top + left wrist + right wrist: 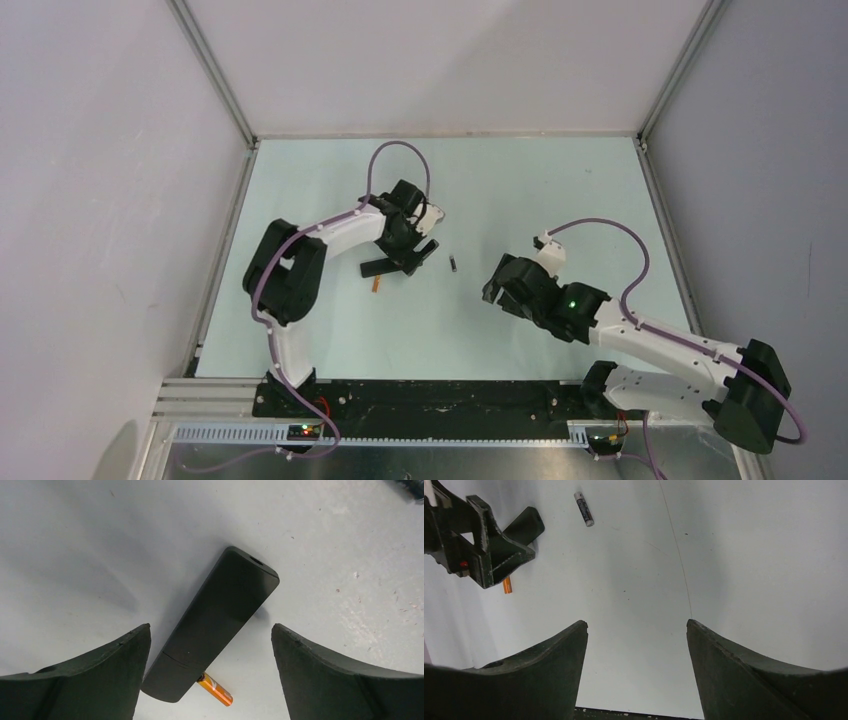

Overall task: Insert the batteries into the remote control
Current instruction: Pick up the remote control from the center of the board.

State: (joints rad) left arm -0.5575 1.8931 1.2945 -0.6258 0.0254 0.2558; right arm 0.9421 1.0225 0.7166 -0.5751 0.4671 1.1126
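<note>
The remote control point(215, 620) is a slim black bar lying flat on the table, also seen in the top view point(383, 268). The orange battery point(216, 690) lies at its near end, touching it, and shows in the top view point(377, 285). The dark battery with a pale tip point(584, 509) lies alone to the right point(453, 264). My left gripper point(211, 627) is open over the remote, a finger on each side, gripping nothing. My right gripper point(637, 622) is open and empty over bare table, right of the dark battery point(497, 285).
The pale green table point(520, 180) is walled on three sides by white panels with metal frame posts. A black strip point(634, 714) runs along the near edge by the arm bases. The left arm's gripper point(474, 540) shows in the right wrist view.
</note>
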